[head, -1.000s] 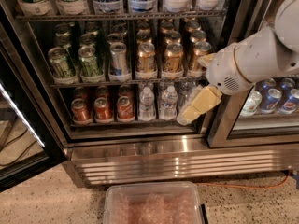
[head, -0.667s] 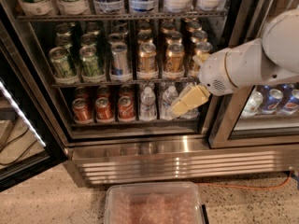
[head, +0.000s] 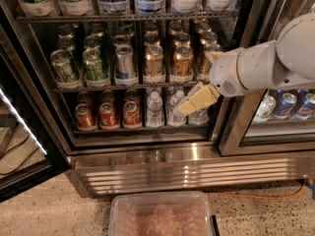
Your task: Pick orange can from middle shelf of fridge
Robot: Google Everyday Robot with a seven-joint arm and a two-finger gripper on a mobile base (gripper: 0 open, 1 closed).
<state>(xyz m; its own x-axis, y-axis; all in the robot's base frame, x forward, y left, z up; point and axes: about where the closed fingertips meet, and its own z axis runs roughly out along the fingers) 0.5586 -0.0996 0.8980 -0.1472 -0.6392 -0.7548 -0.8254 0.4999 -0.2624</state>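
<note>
The fridge [head: 172, 171] stands open with dark wire racks. On the middle shelf [head: 123, 88] stand copper-orange cans in rows: one front can [head: 154, 63], a second [head: 182, 63], and a third [head: 203, 65] partly hidden by my arm. My gripper [head: 199, 80] is at the right end of this shelf, in front of the rightmost orange cans. Its cream fingers are spread apart: one [head: 197, 100] points down-left over the rack below, the other [head: 213, 57] shows beside the third can. It holds nothing.
Green cans [head: 64, 68] and a blue-silver can [head: 124, 63] share the middle shelf. Red cans [head: 107, 115] and water bottles [head: 154, 107] fill the rack below. Large bottles stand above. The glass door [head: 19, 132] hangs open on the left. A plastic bin [head: 162, 215] sits on the floor.
The arm and gripper have moved left and slightly up, closer to the right end of the middle shelf. The cans have not moved.
</note>
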